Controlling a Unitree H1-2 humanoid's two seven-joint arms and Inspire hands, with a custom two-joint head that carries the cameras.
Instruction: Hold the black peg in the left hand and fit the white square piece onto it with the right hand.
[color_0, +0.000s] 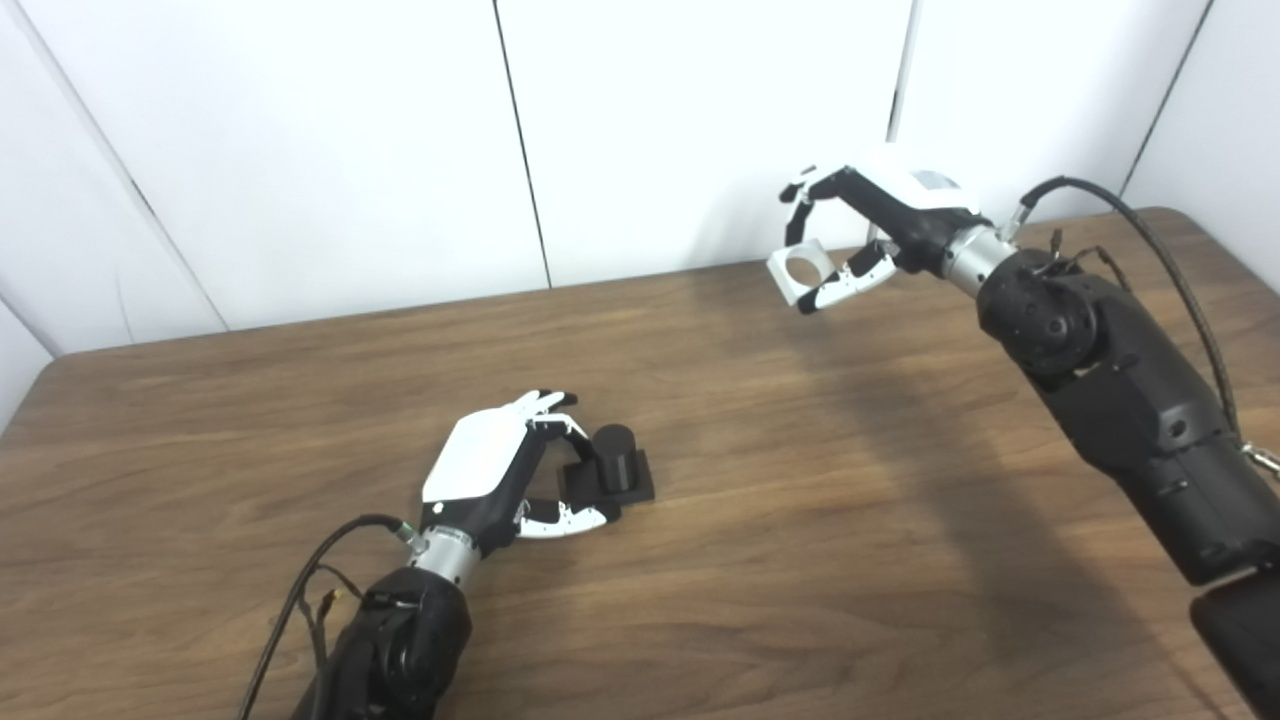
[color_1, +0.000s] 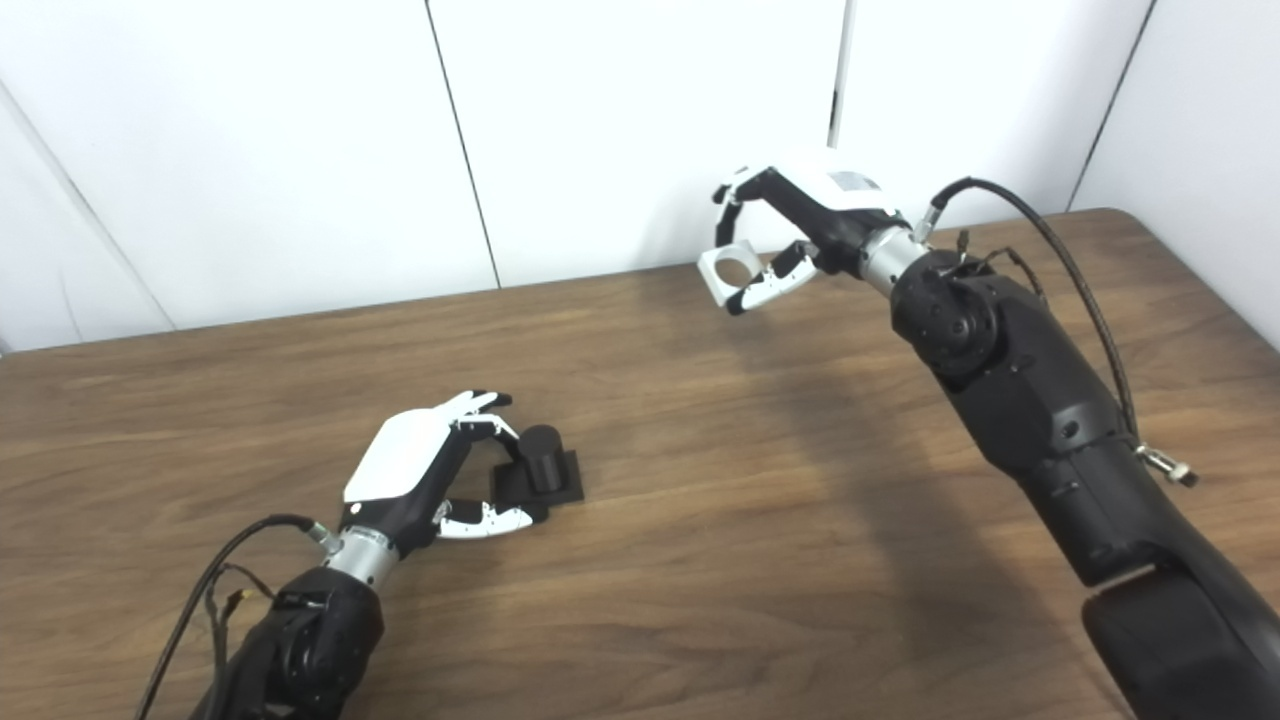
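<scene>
On a wooden table, the right hand, raised at two o'clock, pinches the white square piece between fingers and thumb, its round hole facing out. At seven o'clock the left hand cups the black peg, fingers curled around the base that rests on the wood; firm grasp cannot be confirmed. The pieces are well apart, so the fitting seemingly remains ahead.

A brown wood-grain table with rounded corners stands against a white panelled wall. Directly on it, left of centre, sits the black peg: a short upright cylinder on a flat square black base. The left hand rests low beside it, fingers around the base.
</scene>
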